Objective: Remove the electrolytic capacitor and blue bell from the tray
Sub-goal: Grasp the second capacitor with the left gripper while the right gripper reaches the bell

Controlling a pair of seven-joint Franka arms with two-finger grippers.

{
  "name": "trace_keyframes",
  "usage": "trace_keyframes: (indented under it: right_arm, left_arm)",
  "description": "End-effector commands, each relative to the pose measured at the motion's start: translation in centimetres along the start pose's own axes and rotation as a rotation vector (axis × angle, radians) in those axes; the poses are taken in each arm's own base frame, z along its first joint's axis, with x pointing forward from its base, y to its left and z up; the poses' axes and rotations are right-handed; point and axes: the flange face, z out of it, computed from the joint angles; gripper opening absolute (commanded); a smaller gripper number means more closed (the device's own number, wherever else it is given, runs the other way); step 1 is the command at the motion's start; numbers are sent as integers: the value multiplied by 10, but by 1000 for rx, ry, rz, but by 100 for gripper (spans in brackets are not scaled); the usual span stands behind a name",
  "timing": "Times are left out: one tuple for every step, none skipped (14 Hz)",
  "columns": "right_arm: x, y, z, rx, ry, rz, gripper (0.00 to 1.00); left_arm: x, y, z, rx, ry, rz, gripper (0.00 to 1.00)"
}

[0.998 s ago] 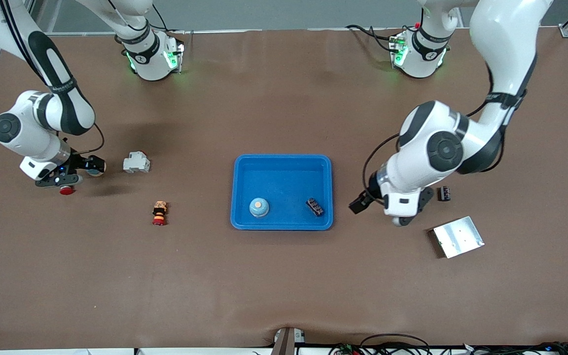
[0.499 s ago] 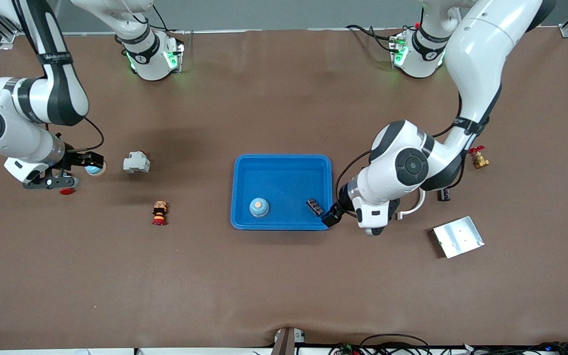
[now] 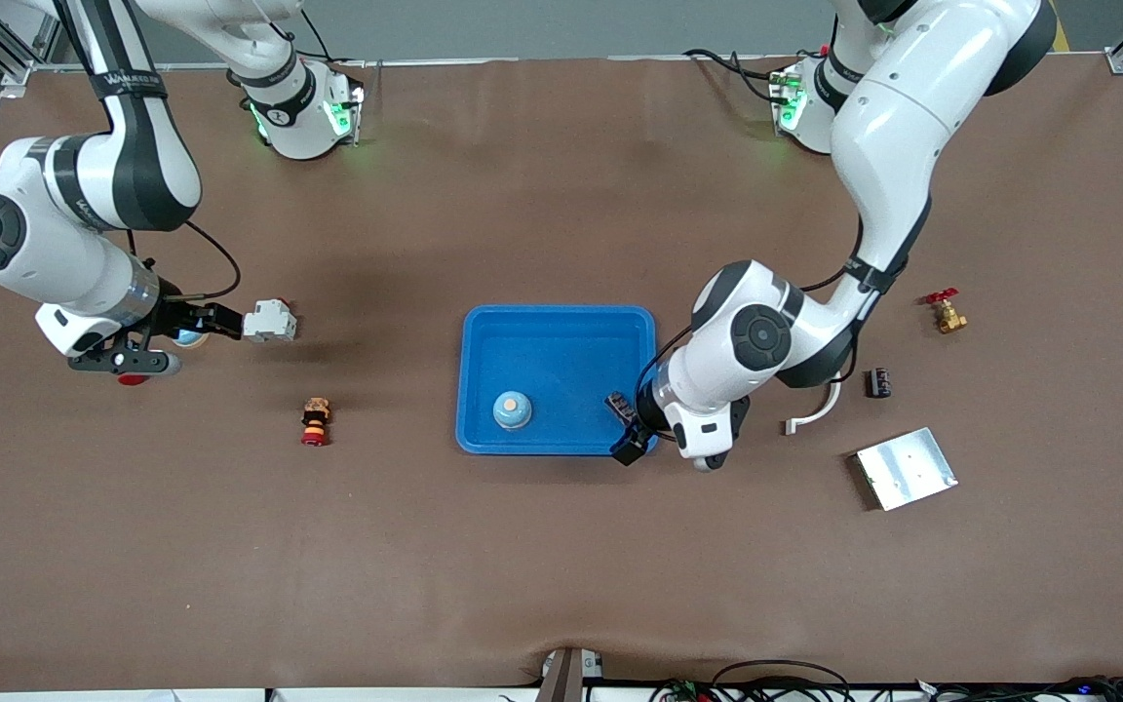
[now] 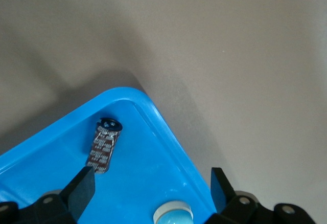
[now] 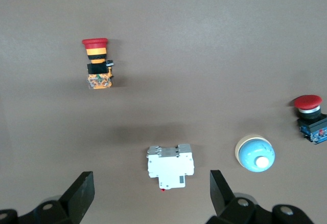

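Left gripper (image 3: 632, 441) is hanging with its fingers (image 4: 82, 188) spread apart and empty, over the tray's (image 3: 559, 319) corner at the left arm's end, on the side nearer the front camera. Inside that blue tray, a capacitor (image 3: 622, 408) is lying on its side near the same corner, and a bell (image 3: 512, 409) is sitting upright farther toward the right arm's end. The left wrist view is showing the capacitor (image 4: 104, 145) and the bell's top (image 4: 173, 215) between the spread fingers.

Right gripper (image 3: 206, 320) is hovering with its fingers (image 5: 80, 191) wide apart and empty, above the table near a white breaker (image 3: 269, 320). A second bell (image 5: 255, 154) is sitting just beside the breaker (image 5: 170, 165), with a red button (image 5: 311, 119) nearby, toward the right arm's end. A striped button (image 3: 315, 420) is lying nearer the front camera than the breaker.

Toward the left arm's end, a second capacitor (image 3: 877, 381), a white hook (image 3: 815, 410), a metal plate (image 3: 906, 468) and a brass valve (image 3: 945, 311) are lying on the table.
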Motion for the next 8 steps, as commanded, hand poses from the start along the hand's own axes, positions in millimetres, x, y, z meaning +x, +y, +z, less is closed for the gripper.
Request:
trace_keyframes:
  right_arm:
    - [-4, -39, -7, 4, 11, 82, 100]
    - [-7, -61, -9, 2, 17, 120, 100]
    - [-8, -82, -13, 2, 26, 165, 100]
    - [-10, -101, -17, 4, 35, 205, 100]
    - [-12, -119, -20, 6, 43, 232, 100]
    - [-12, -132, -24, 8, 54, 257, 100]
    - [-12, -145, -25, 10, 58, 274, 100]
    - [-13, -159, -27, 15, 64, 298, 100]
  left_arm:
    - [2, 5, 13, -21, 9, -26, 100]
    - [3, 5, 18, -27, 8, -29, 100]
    - [3, 3, 25, -23, 4, -30, 100]
    - [-1, 3, 27, -19, 3, -25, 100]
    - [-1, 2, 30, -16, 8, -23, 100]
    - [-2, 0, 35, -8, 9, -20, 100]
    - [-3, -1, 41, -3, 7, -20, 100]
    - [-7, -3, 47, 5, 5, -15, 100]
